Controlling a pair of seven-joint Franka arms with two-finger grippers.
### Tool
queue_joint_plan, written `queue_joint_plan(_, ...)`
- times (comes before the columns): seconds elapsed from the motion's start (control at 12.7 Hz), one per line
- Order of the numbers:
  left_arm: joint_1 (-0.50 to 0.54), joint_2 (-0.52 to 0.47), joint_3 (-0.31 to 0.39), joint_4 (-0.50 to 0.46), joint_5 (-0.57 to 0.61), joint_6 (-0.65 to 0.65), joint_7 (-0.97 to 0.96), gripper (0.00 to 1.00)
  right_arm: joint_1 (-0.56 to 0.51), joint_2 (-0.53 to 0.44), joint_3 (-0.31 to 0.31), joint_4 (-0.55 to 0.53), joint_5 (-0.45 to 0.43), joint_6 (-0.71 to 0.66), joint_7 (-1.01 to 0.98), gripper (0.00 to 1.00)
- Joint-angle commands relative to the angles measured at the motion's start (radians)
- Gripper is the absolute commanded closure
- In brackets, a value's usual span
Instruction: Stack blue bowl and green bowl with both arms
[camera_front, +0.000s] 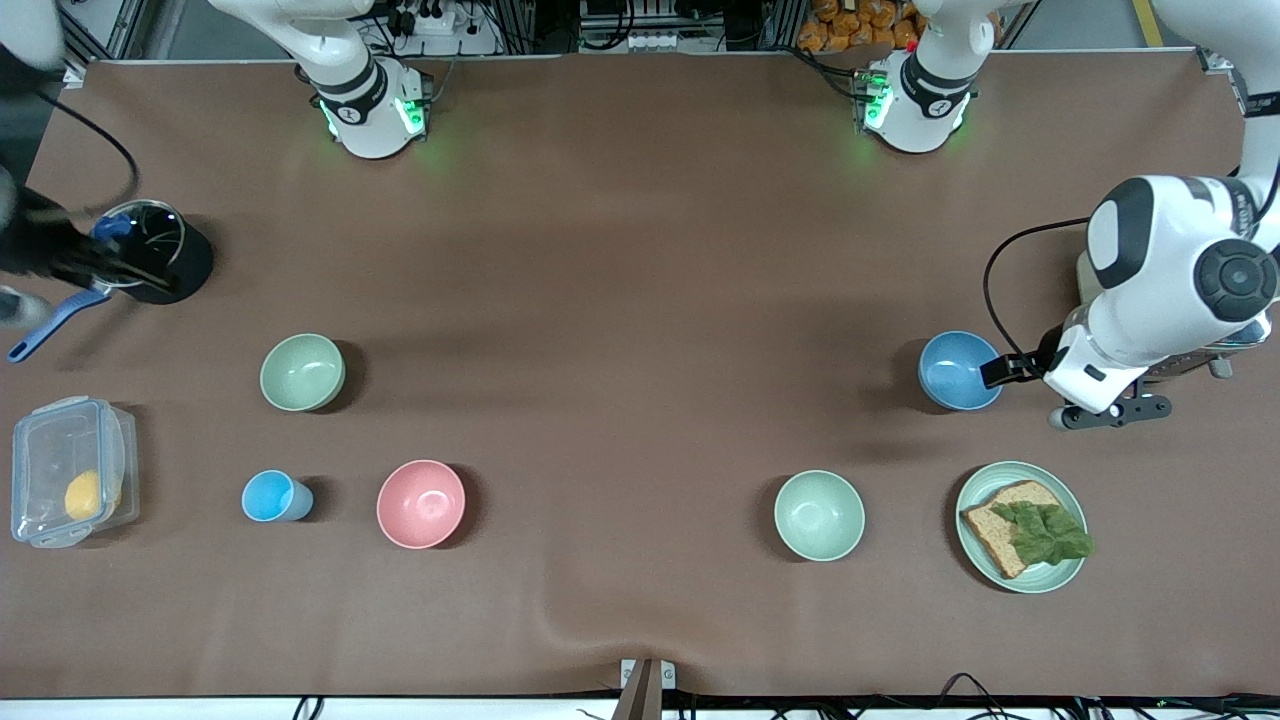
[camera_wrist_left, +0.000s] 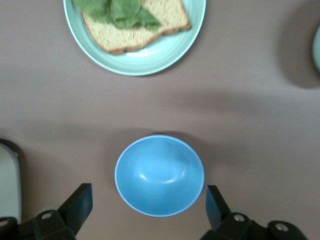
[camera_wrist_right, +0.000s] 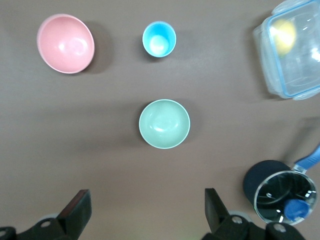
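While both arms hang above the brown counter (camera_front: 620, 250), nothing on it is held. Starting at the right arm's end, a clear lidded container (camera_front: 70, 470) with a yellow fruit inside (camera_front: 82, 495) lies nearer the front camera than a black pot with a glass lid and blue handle (camera_front: 150, 250). The right gripper (camera_wrist_right: 147, 212) is barely visible in the front view at the edge by the pot; its wrist view shows its fingers (camera_wrist_right: 77, 207) spread wide and released, high over the counter by the pot, with the green bowl (camera_front: 302, 372) below and ahead of them. That sage bowl stands upright on the counter, well apart from the gripper. Nearer the front camera than it sit a light-blue cup (camera_front: 272, 496) and a pink bowl (camera_front: 421, 504), side by side. Toward the left arm's end, a paler mint bowl (camera_front: 819, 515) stands alone, and beside it a mint plate (camera_front: 1070, 570) carries a slice of bread (camera_front: 995, 530) topped with a lettuce leaf (camera_front: 1045, 530). The blue bowl (camera_front: 958, 371) rests upright on the counter, farther from the front camera than the plate. The left gripper (camera_wrist_left: 147, 210) hovers well above the counter near the blue bowl, fingers (camera_wrist_left: 80, 202) released and still higher than its rim, not touching it.
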Motion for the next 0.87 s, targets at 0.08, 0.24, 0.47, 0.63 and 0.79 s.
queue_joint_plan(0.08,0.035,0.003,-0.007,-0.094,0.065,0.101,0.015,0.00,0.008,0.165,-0.002,-0.011,-0.005,0.077,-0.021,0.00)
queue_joint_plan(0.24,0.049,0.032,-0.007,-0.101,0.079,0.104,0.015,0.00,-0.009,0.243,-0.004,-0.011,-0.005,0.116,-0.080,0.00)
queue_joint_plan(0.47,0.067,0.068,-0.007,-0.101,0.132,0.121,0.015,0.00,-0.082,0.341,-0.004,-0.013,-0.006,0.184,-0.215,0.00)
queue_joint_plan(0.63,0.077,0.092,-0.007,-0.101,0.133,0.135,0.015,0.00,-0.104,0.381,-0.004,-0.013,-0.005,0.221,-0.289,0.00)
queue_joint_plan(0.79,0.080,0.118,-0.007,-0.101,0.133,0.144,0.015,0.09,-0.130,0.438,-0.004,-0.014,-0.005,0.238,-0.331,0.00)
